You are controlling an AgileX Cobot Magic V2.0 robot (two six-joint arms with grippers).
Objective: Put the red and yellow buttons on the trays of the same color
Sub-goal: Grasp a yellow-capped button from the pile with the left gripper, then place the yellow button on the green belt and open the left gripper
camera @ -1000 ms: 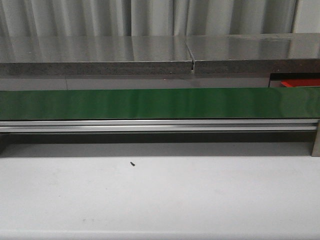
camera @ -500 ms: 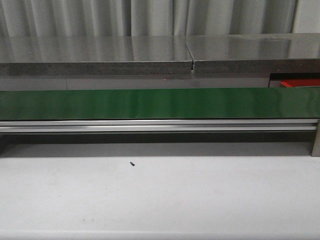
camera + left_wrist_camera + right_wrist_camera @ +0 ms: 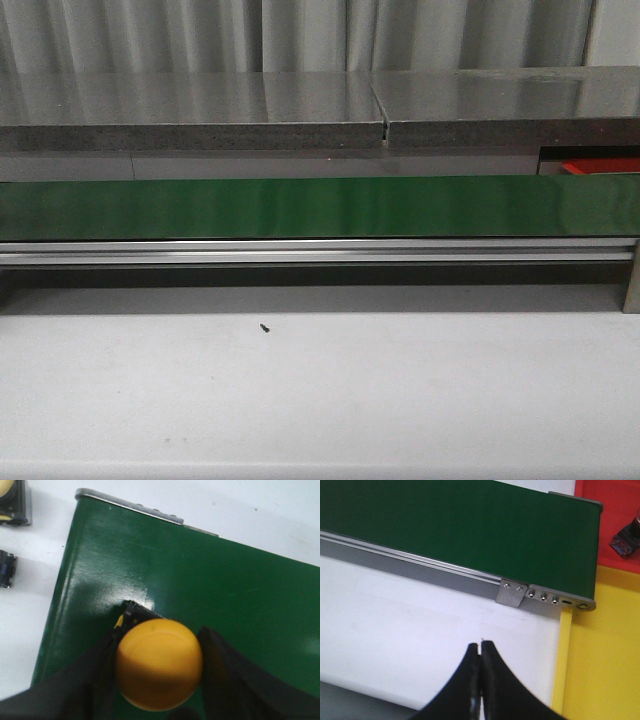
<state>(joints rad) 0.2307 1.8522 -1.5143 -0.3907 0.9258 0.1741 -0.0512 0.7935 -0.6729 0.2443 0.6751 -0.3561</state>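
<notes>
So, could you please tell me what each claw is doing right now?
Left claw: closed on the yellow button.
Right claw: closed, holding nothing.

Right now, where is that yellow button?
In the left wrist view, the yellow button sits between the left gripper fingers, above the green conveyor belt near its end. The front view does not show it.

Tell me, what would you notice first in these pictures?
The big yellow button grabs the eye: in the left wrist view it sits between the left gripper's dark jaws, over the green belt. The belt also runs as a long green stripe across the front view. By the belt's end in the right wrist view lie the yellow tray and red tray.
</notes>
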